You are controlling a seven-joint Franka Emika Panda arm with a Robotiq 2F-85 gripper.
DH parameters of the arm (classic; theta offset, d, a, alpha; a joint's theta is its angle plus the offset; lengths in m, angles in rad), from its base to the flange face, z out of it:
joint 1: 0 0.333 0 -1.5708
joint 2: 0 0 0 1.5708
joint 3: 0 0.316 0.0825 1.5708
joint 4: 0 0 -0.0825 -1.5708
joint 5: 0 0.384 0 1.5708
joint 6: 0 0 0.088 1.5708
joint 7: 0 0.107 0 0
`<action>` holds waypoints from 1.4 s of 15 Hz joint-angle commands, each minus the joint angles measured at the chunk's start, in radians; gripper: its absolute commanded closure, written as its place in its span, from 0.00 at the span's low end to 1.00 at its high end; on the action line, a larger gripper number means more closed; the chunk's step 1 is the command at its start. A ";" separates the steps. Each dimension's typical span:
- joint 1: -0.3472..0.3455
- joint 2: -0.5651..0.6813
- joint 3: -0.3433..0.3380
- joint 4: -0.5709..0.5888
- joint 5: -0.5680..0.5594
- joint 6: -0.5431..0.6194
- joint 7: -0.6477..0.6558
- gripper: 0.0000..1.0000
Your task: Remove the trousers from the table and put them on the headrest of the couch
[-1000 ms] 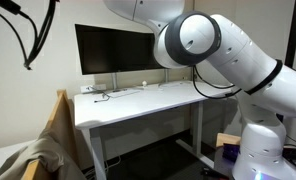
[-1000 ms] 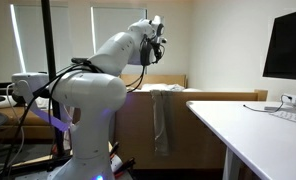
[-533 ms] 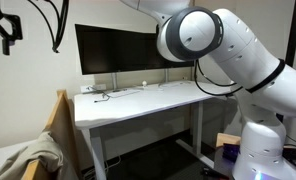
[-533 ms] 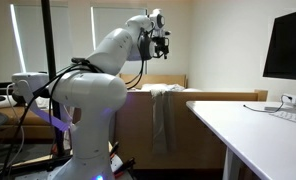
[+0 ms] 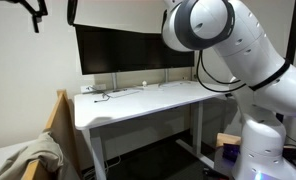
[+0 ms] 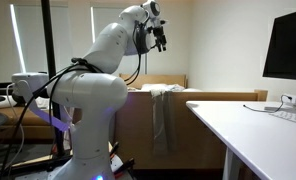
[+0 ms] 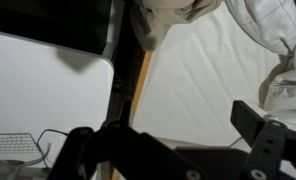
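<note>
Evidently done with the trousers: draped over the headrest of the couch, well off the worktop. Hanging with the long axis near vertical, one end pointing down the wooden frame, the rest bunched over the top toward the mattress. Likely to slip off toward the heavier hanging side, given limp cloth on a slanted edge. High above, gripper spread wide, holding nothing.
</note>
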 commanded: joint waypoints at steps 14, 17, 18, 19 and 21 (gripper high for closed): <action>0.106 -0.272 -0.009 0.004 -0.118 -0.476 0.121 0.00; 0.111 -0.315 -0.003 0.004 -0.126 -0.550 0.112 0.00; 0.110 -0.326 0.000 0.004 -0.128 -0.568 0.109 0.00; 0.104 -0.338 0.004 0.004 -0.125 -0.585 0.104 0.00; 0.098 -0.353 0.012 0.004 -0.118 -0.603 0.108 0.00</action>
